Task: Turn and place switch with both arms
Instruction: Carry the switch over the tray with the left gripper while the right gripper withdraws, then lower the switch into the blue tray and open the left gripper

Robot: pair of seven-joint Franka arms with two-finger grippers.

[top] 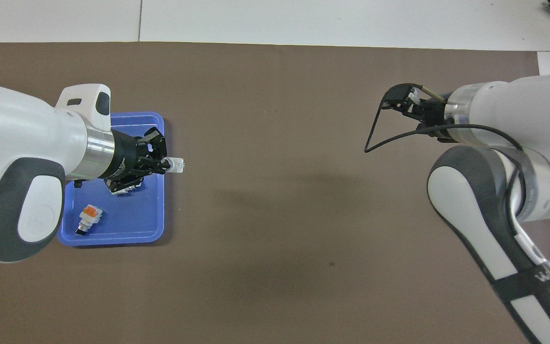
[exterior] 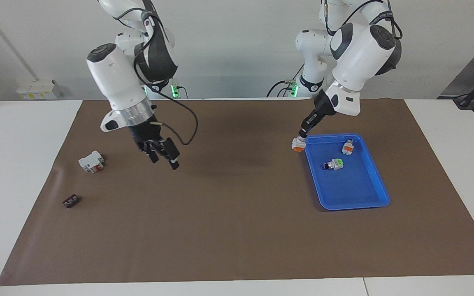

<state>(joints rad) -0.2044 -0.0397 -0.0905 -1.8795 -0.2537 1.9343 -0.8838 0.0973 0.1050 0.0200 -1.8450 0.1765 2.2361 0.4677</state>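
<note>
My left tool (exterior: 301, 137) pinches the switch (exterior: 298, 144) by its dark knob, white body and orange end hanging just over the blue tray's (exterior: 368, 203) rim, right of centre in the facing view. The overhead view hides that orange end but shows lettering on the tool's wrist that I cannot read. My right tool (exterior: 163, 155) hangs spread open and empty over the brown mat (exterior: 237, 230) on the desk (exterior: 15, 172), left of centre; both views show its fingers.
</note>
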